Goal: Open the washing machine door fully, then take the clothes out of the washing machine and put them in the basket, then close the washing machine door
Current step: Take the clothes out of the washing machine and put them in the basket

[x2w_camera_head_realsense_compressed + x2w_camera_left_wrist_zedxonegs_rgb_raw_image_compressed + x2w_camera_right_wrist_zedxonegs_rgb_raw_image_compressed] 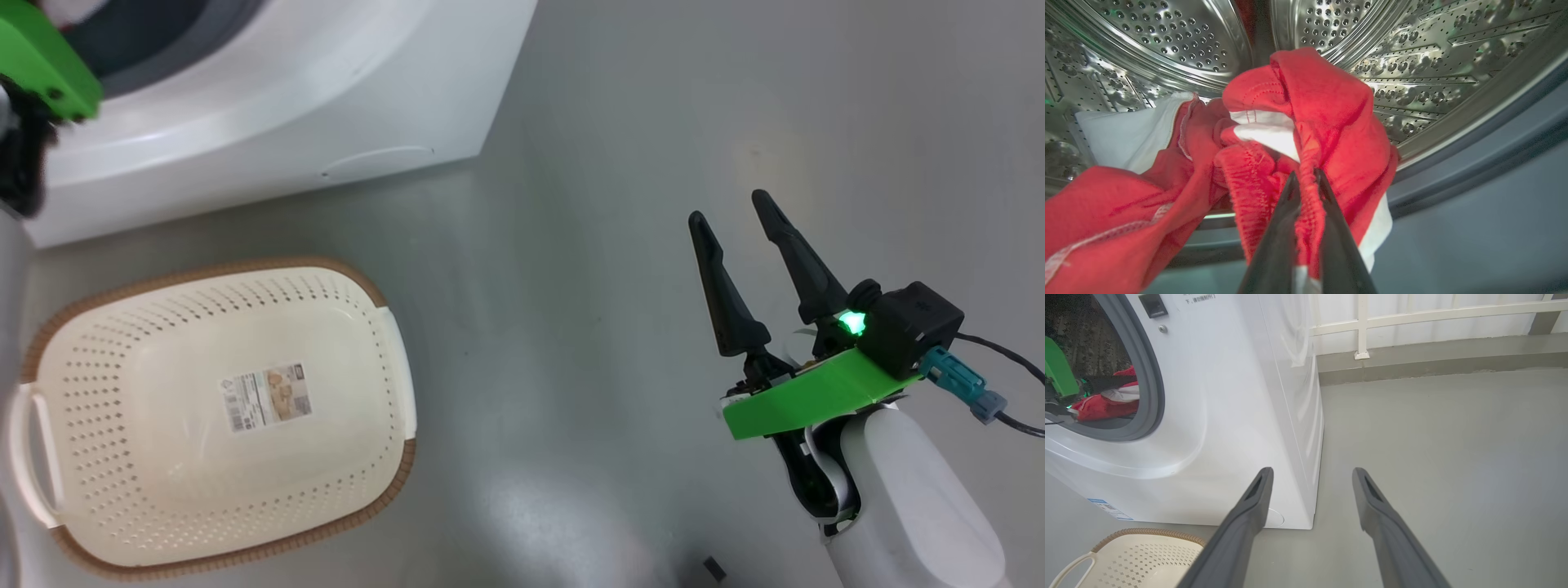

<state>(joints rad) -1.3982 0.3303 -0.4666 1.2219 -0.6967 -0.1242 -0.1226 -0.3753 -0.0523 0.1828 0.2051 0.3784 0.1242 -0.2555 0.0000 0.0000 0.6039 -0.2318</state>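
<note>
1. Red fabric with white bands, the clothes [1306,106], lies heaped at the mouth of the washing machine [326,98]. It spills from the steel drum [1167,41] over the grey gasket [1156,384].
2. The left gripper [1306,174] is inside that mouth, its two dark fingers pressed together on a bunched red fold of the clothes.
3. The right gripper [728,206] hangs off to the right of the washing machine's front corner, over bare floor [612,163], fingers spread wide and holding nothing.
4. The basket [106,343] sits on the floor just in front of the washing machine, with nothing inside but its paper label [268,398].
5. By my reckoning the opening step is done, since an arm reaches in freely.
6. The unloading stands at a first grip: all the red I can see is at the washing machine and none is in the basket.
7. Lifting the clothes out, dropping them in the basket and shutting the door are all left to do.
</note>
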